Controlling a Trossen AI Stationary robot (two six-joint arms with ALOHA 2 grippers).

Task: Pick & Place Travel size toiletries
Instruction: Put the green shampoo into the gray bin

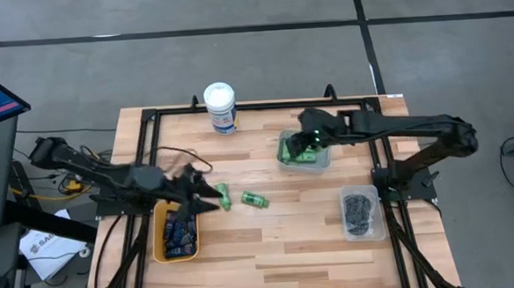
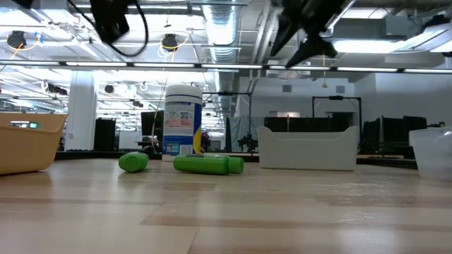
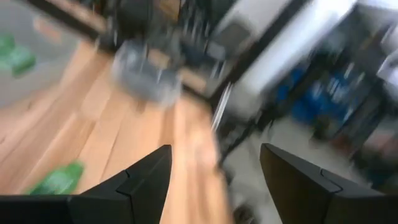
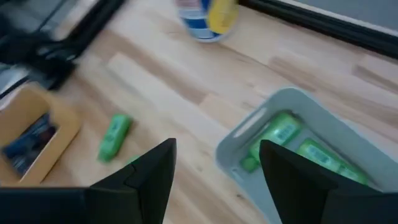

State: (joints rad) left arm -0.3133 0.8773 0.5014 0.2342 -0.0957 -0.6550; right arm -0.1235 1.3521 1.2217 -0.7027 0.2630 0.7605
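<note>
Above the white bin the right claw hangs apart and empty, likely just unloading; left claw, also apart, lines up on two green bottles.

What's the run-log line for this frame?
left gripper: open, empty, beside yellow bin | right gripper: open, above grey bin | green bottles: two loose

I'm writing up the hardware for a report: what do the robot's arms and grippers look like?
Both arms are dark, nearly black, jointed links. The left gripper and right gripper each end in two flat, angular, matte black fingers. A thin dark cable loops beside the left arm. No markings are legible.
</note>
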